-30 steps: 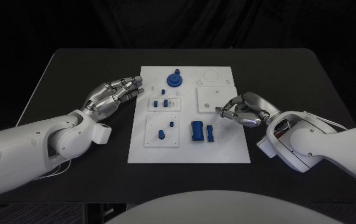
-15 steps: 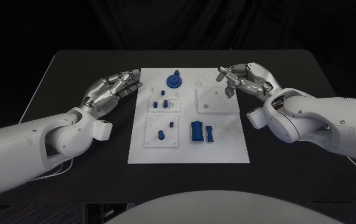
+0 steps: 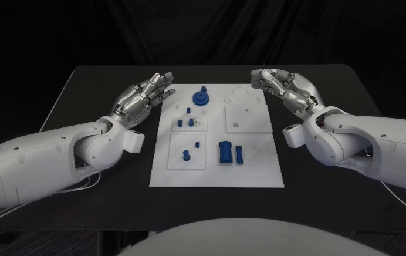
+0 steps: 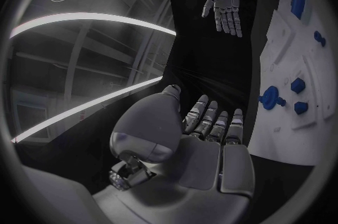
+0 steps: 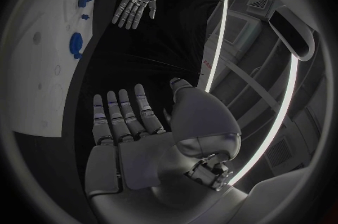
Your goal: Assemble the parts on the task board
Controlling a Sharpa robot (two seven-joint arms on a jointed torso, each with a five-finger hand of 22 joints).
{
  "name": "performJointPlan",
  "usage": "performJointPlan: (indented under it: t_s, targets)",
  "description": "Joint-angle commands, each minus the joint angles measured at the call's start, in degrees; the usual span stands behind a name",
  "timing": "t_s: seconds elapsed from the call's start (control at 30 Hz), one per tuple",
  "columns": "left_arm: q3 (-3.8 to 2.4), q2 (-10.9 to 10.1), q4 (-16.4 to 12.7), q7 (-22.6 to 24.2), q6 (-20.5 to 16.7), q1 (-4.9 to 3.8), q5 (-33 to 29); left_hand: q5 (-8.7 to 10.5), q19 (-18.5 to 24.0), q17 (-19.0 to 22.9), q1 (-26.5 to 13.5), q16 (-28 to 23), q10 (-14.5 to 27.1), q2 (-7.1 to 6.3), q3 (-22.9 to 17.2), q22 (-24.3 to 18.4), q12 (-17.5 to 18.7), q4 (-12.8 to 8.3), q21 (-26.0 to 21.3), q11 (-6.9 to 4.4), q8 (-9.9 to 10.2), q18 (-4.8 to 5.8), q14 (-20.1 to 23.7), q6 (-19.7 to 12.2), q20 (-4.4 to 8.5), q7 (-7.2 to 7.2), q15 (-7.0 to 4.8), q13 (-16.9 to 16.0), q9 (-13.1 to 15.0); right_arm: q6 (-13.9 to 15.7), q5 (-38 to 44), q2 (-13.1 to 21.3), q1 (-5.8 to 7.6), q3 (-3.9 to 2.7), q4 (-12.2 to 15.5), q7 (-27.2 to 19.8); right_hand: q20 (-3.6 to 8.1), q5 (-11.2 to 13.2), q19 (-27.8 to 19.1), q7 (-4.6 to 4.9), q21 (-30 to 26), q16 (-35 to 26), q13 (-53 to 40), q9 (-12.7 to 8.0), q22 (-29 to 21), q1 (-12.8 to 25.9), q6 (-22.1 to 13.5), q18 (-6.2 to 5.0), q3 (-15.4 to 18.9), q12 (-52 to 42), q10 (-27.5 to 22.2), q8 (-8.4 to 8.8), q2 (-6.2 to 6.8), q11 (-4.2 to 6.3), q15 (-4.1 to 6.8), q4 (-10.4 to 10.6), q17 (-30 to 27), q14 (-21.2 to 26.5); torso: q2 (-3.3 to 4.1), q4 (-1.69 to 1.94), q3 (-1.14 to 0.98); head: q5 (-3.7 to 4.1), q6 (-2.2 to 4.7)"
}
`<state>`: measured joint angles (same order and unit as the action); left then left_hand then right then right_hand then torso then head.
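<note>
Two silver hands hover over the black bench, one on each side of the task board, and neither holds anything. The left hand has its fingers stretched out and a little apart, palm turned toward the board; the right hand mirrors it, fingers extended and apart, with nothing between them. Both sit level with the board's far end, just off its long edges — not touching it.

Between the hands lies the task board, a long white plate carrying three smaller raised white squares. At its far end, closest to both sets of fingertips, stands the round blue part, a disc with a knob on top. Beyond the left hand's wrist side, toward the robot, one raised square bears two small blue pegs, with a third set a little farther off on the bare plate. The next square nearer the robot has two small blue pieces. Beside that, on the bare plate and nearer the right arm, lie a thick blue cylinder and a thinner blue piece, side by side — close, though I cannot tell if they touch. The third square, by the right wrist, shows only small holes.
</note>
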<state>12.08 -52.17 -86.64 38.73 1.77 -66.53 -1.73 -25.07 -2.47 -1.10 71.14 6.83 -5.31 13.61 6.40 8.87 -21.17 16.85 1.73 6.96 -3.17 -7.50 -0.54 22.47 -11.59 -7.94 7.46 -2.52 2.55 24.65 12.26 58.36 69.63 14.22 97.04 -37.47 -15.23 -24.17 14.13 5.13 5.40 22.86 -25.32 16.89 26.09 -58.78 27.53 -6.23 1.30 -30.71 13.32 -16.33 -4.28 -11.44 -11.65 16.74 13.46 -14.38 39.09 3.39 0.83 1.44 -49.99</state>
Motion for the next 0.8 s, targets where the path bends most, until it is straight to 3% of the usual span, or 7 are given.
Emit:
performJointPlan:
  t_s: [0.03, 0.3, 0.33, 0.53, 0.7, 0.73, 0.8]
  targets:
    - [-0.01, 0.6, 0.4, 12.3, -0.7, 0.05, -0.4, 0.75, 0.1, 0.0, -0.2, 0.0, 1.1, 0.58, 1.0, -0.5, 1.1, 0.0, -0.4, -0.75, 0.3, -0.56, 0.0, -0.8, 0.48, 0.62, -0.35, 0.1, -0.1, -2.6, -3.1, -0.1, -0.72, 0.03, -0.6, -7.1, -1.1, 2.6, -12.3, -8.29, -4.3, -14.2, 17.8, -12.4, -16.1, -0.7, -13.6, -2.92, 7.8, 12.7, -11.7, 10.44, -2.97, 7.09, 3.4, 0.0, -11.2, 13.3, -0.38, -0.22, -0.16, -0.24, -0.01]
    - [-0.01, 1.7, 1.7, 13.8, -1.7, 0.42, -0.4, 3.01, 0.7, 0.4, -0.3, -2.9, 3.6, 1.9, 4.4, -2.0, 3.7, 0.0, -0.6, -4.44, 1.1, 0.31, 0.4, -3.8, 2.27, 3.63, -1.33, 0.4, -0.4, -3.1, -4.3, -0.4, -1.9, 0.03, -1.4, -7.8, -1.29, 3.3, -12.7, -10.57, -4.4, -16.9, 22.2, -15.1, -17.8, -2.0, -16.4, -3.64, 11.6, 15.4, -12.7, 13.31, -4.48, 9.54, 3.92, 0.0, -12.5, 14.0, 0.11, 0.41, -0.3, 0.45, -0.01]
    - [0.02, 1.5, 1.6, 0.0, -1.0, 0.28, -0.2, 9.37, 2.5, 1.1, -21.6, -6.8, 5.3, -3.2, 0.9, -3.9, 8.8, -5.1, -1.7, -6.96, 3.2, 2.25, 0.5, -8.9, 4.74, 7.94, -2.95, 2.5, -2.5, -1.7, -2.6, -0.5, -1.68, 0.05, -1.2, -1.5, 3.87, 8.9, -14.1, -5.13, -5.4, -15.6, 18.9, -12.8, -17.3, 16.6, -16.5, 0.26, 5.2, 17.0, -13.3, 11.54, -0.61, 11.44, 5.53, -5.0, -13.5, 14.4, -0.18, 0.3, -0.2, 0.38, 0.0]
    - [-0.52, 1.8, 1.4, -0.4, -3.0, 0.56, -0.1, 12.21, 2.5, 1.1, -29.9, -6.8, 5.3, -4.55, -0.1, -8.9, 11.0, -7.0, -1.7, -6.96, 3.2, 2.9, 0.5, -11.5, 6.04, 7.94, -7.46, 2.5, -2.5, 0.3, -3.6, -1.7, -2.42, -1.3, -1.8, -0.6, 5.68, 11.6, -14.1, -5.13, -5.4, -17.4, 20.7, -16.9, -19.3, 23.8, -18.9, 0.27, 4.5, 19.9, -13.3, 16.33, -0.26, 11.44, 6.74, -6.9, -13.5, 14.4, -0.67, 0.06, -0.24, 0.26, 1.01]
    - [-1.85, 2.4, 0.8, -1.4, -7.9, 1.22, 0.1, 14.51, 2.5, 1.1, -37.3, -6.8, 5.3, -6.16, -1.3, -8.9, 12.9, -8.6, -1.7, -6.96, 3.2, 3.3, 0.5, -13.5, 6.89, 7.94, -7.46, 2.5, -2.5, 5.3, -5.8, -4.8, -4.24, -4.63, -3.2, 1.5, 7.4, 13.8, -14.1, -5.13, -5.4, -18.4, 25.3, -16.9, -20.5, 30.0, -20.5, 0.96, 3.4, 21.8, -13.3, 16.33, 4.28, 11.44, 7.43, -8.6, -13.5, 14.4, -1.9, -0.52, -0.34, -0.03, 3.47]
    - [-2.2, 2.6, 0.7, -1.6, -9.2, 1.4, 0.1, 14.91, 2.5, 1.1, -38.6, -6.8, 5.3, -6.46, -1.5, -8.9, 13.2, -9.0, -1.7, -6.96, 3.2, 7.5, 0.5, -13.8, 7.1, 7.94, -7.46, 2.5, -2.5, 6.6, -6.4, -5.6, -4.71, -5.5, -3.5, 2.1, 7.72, 14.3, -14.1, -5.13, -5.4, -18.6, 25.3, -16.9, -20.8, 31.1, -20.7, 1.31, 3.2, 22.2, -13.3, 16.33, 4.28, 11.44, 7.56, -8.9, -13.5, 14.4, -2.22, -0.68, -0.36, -0.1, 4.12]
    - [-3.19, 3.1, 0.3, -2.3, -12.9, 1.9, 0.3, 15.85, 2.5, 1.1, -41.6, -6.8, 5.3, -7.13, -2.0, -8.9, 13.9, -9.7, -1.7, -6.96, 3.2, 7.5, 0.5, -14.6, 7.45, 7.94, -7.46, 2.5, -2.5, 10.2, -8.0, -7.9, -6.05, -7.95, -4.5, 3.7, 8.43, 15.2, -14.1, -5.13, -5.4, -22.9, 25.3, -16.9, -21.3, 33.7, -21.4, 1.58, 2.7, 22.9, -13.3, 16.33, 4.28, 11.44, 11.65, -9.6, -13.5, 14.4, -3.13, -1.12, -0.44, -0.32, 5.97]
